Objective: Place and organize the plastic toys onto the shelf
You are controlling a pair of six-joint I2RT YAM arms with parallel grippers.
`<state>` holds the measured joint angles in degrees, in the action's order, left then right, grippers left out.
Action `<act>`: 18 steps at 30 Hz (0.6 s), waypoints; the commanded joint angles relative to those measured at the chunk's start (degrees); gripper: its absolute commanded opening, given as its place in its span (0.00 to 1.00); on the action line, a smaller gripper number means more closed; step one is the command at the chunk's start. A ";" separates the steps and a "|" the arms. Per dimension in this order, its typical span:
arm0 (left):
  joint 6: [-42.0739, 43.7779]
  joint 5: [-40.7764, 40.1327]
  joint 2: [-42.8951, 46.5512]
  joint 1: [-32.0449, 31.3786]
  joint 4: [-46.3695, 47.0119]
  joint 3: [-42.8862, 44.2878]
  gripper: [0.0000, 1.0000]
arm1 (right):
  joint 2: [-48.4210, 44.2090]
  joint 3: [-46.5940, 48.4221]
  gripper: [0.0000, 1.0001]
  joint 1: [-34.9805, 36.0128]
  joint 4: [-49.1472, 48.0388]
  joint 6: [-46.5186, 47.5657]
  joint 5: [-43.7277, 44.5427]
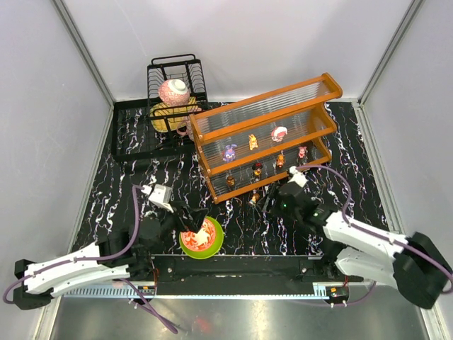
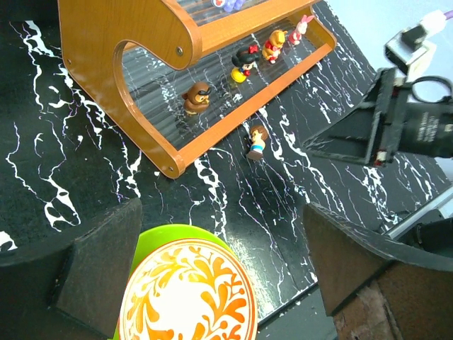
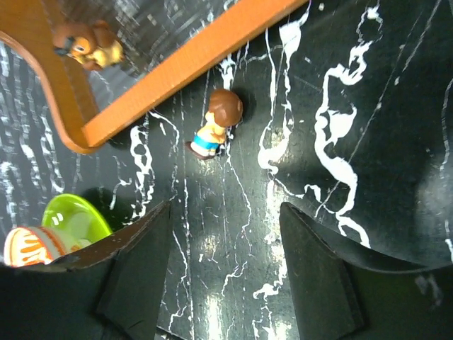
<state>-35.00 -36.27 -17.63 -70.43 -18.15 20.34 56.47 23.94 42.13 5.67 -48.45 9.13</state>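
R tool (image 3: 225, 212) part-open, empty, over brown-haired toy (image 3: 218, 124), which sits on surface (image 3: 368, 71) just outside shelf (image 3: 191, 53) front rail, not on a tier; L tool (image 2: 221, 209) wide, empty, over bowl (image 2: 187, 290). Risk: you close off-centre, tiny toy squirts out or tips; tool may clip rail.

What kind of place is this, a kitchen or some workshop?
Probably a robot test booth: plain white walls box in a black marbled table, two arms sit bolted at its near edge, and the shelf holds only toy figurines.
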 commanded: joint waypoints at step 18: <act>-0.06 -2.22 8.05 0.30 -3.91 1.37 0.99 | 25.62 18.06 0.61 11.92 6.89 -8.33 24.36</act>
<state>-35.44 -37.32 -10.46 -70.43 -22.76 20.38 80.60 38.13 53.69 10.02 -54.98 27.49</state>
